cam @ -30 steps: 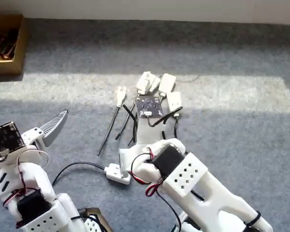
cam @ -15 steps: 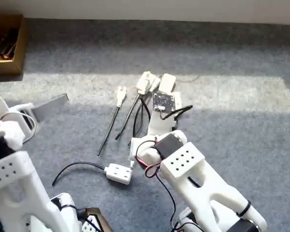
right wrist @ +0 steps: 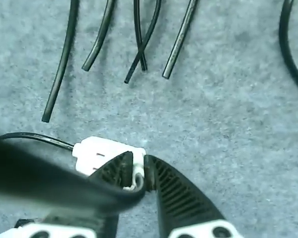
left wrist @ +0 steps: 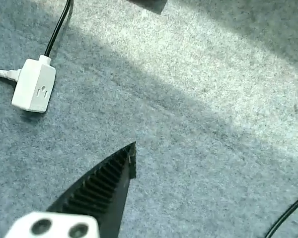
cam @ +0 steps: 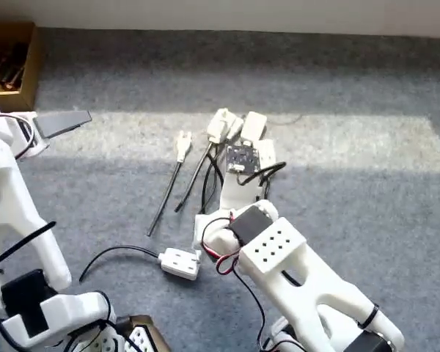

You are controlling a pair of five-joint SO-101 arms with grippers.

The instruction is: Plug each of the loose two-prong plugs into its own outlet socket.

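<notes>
A white outlet socket (cam: 180,262) with a black cord lies on the grey carpet near the front. My right gripper (right wrist: 138,166) stands at the end of this socket (right wrist: 107,153), its fingers almost together with a white plug on a black cord between the tips. Farther back lie a white two-prong plug (cam: 182,144) on a black cord and several white plugs and sockets (cam: 221,125). My left gripper (cam: 62,121) is held high at the far left. One black finger (left wrist: 107,181) shows above bare carpet, with a white socket (left wrist: 34,85) off to the side.
Loose black cord ends (right wrist: 139,44) lie on the carpet just beyond the right gripper. A wooden box (cam: 11,70) sits at the back left corner. The right arm's white body (cam: 279,257) covers the front middle. Sunlit carpet stretches to the right.
The left arm has swung toward the back left. The right arm's wrist shifted slightly over the cords. The front socket has stayed in place.
</notes>
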